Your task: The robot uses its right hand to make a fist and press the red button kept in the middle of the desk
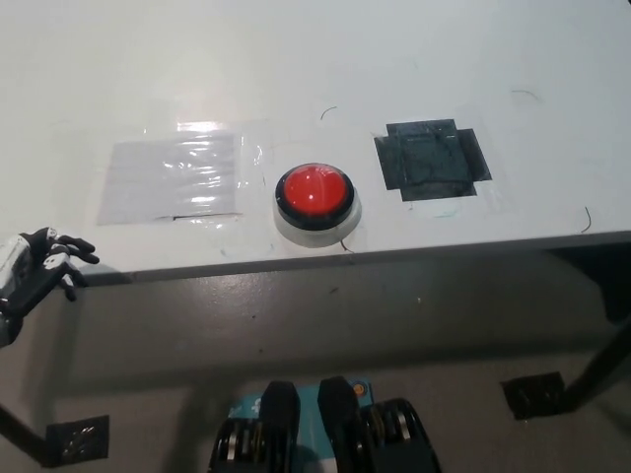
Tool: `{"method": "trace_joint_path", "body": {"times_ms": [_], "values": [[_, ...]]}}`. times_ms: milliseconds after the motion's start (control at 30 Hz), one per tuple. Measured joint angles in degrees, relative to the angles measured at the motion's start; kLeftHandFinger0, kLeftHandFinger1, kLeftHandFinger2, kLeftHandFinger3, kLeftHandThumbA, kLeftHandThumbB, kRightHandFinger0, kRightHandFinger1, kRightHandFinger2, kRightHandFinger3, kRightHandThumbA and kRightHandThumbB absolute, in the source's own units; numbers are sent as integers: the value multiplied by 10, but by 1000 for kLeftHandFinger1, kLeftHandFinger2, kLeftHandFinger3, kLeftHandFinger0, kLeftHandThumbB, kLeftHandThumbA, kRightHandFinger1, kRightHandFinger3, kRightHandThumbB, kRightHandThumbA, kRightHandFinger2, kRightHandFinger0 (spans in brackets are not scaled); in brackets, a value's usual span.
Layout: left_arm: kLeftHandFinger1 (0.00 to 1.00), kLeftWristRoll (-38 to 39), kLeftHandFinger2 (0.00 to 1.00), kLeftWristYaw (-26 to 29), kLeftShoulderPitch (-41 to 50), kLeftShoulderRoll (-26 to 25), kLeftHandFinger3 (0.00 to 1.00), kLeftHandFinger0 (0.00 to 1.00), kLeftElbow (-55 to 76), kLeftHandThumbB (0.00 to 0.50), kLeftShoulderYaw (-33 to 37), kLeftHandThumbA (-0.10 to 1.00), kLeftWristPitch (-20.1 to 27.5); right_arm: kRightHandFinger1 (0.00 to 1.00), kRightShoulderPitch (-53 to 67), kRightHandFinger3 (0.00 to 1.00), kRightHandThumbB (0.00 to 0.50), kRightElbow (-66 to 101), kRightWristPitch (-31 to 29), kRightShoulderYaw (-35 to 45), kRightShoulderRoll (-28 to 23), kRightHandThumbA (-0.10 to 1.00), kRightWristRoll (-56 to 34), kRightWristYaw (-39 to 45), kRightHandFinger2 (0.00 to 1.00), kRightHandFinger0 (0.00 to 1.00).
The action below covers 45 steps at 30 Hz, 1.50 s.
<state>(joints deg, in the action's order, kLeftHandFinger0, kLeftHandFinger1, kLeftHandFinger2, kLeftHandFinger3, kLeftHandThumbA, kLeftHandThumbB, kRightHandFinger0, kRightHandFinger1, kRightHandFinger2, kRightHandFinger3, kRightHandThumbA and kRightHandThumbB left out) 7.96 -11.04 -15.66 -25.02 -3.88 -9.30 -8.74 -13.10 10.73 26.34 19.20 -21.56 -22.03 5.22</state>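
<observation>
Red button (315, 192) sits waiting on the desk (325, 69), rigid dome: press its crown squarely. Right hand's out of shot; left hand (35, 268), well left, fingers loosely curled, empty.

Open surface (296, 69) is lying all around the red button (315, 193). Only flat tape patches (432, 160) are sitting beside it.
</observation>
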Motion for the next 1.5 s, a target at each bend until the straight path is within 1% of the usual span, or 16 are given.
{"method": "trace_joint_path", "body": {"times_ms": [67, 200, 500, 600, 733, 767, 800, 900, 933, 1000, 1100, 1167, 1300, 1333, 1433, 1500], "values": [[325, 0, 436, -1, 0, 0, 548, 253, 0, 0, 0, 488, -2, 1000, -17, 1000, 255, 0, 2, -2, -1, 1000, 0, 0, 1000, 909], [320, 0, 435, -3, 0, 0, 590, 242, 1, 0, 1, 464, -5, 1000, -71, 1000, 340, -6, 3, -21, -6, 1000, 3, 4, 1000, 953], [337, 0, 444, -10, 1, 0, 588, 314, 5, 0, 1, 477, -15, 947, -223, 964, 442, -68, -6, -99, 4, 1000, 23, 14, 928, 885], [354, 0, 453, -13, 1, 0, 591, 334, 4, 0, 0, 477, -18, 621, -253, 542, 484, -97, -13, -122, 16, 1000, 35, 15, 560, 657], [343, 0, 441, -15, 1, 0, 595, 312, 4, 0, 0, 480, -20, 419, -280, 314, 500, -129, -29, -155, 50, 1000, 57, 15, 311, 533], [335, 1, 435, -16, 1, 0, 595, 295, 4, 0, 0, 472, -20, 378, -284, 225, 500, -136, -32, -162, 59, 1000, 61, 15, 226, 593], [335, 2, 434, -16, 1, 0, 595, 295, 4, 0, 0, 471, -21, 369, -291, 210, 500, -144, -35, -169, 67, 1000, 67, 15, 209, 598], [343, 4, 449, -18, 1, 0, 602, 296, 4, 0, 0, 457, -22, 71, -312, 3, 500, -167, -41, -185, 95, 1000, 79, 14, 3, 328], [353, 6, 462, -18, 1, 0, 611, 305, 4, 0, 0, 459, -24, 1, -320, 0, 500, -179, -45, -188, 103, 1000, 82, 14, 0, 203], [358, 7, 474, -20, 1, 0, 617, 303, 4, 0, 0, 463, -24, 0, -338, 0, 500, -202, -55, -191, 120, 1000, 89, 14, 0, 111], [349, 7, 465, -21, 1, 0, 609, 289, 4, 0, 0, 464, -25, 0, -362, 0, 500, -238, -70, -195, 141, 1000, 100, 12, 0, 117], [348, 8, 464, -22, 1, 0, 603, 274, 4, 0, 1, 476, -25, 0, -380, 0, 500, -266, -77, -200, 156, 1000, 108, 10, 0, 18], [352, 9, 462, -23, 0, 0, 592, 302, 4, 0, 2, 479, -25, 0, -408, 0, 500, -303, -89, -205, 185, 1000, 121, 4, 4, 0], [353, 9, 463, -23, 0, 0, 590, 303, 4, 0, 2, 481, -25, 0, -414, 27, 500, -313, -93, -205, 192, 1000, 123, 3, 29, 0], [361, 9, 466, -23, -1, 0, 590, 311, 4, 0, 5, 503, -25, 7, -432, 254, 500, -342, -103, -206, 214, 1000, 128, 1, 259, 0], [361, 8, 460, -23, -3, 0, 587, 313, 4, 0, 7, 513, -25, 14, -441, 310, 500, -364, -111, -207, 231, 1000, 130, 0, 297, 0]]}}
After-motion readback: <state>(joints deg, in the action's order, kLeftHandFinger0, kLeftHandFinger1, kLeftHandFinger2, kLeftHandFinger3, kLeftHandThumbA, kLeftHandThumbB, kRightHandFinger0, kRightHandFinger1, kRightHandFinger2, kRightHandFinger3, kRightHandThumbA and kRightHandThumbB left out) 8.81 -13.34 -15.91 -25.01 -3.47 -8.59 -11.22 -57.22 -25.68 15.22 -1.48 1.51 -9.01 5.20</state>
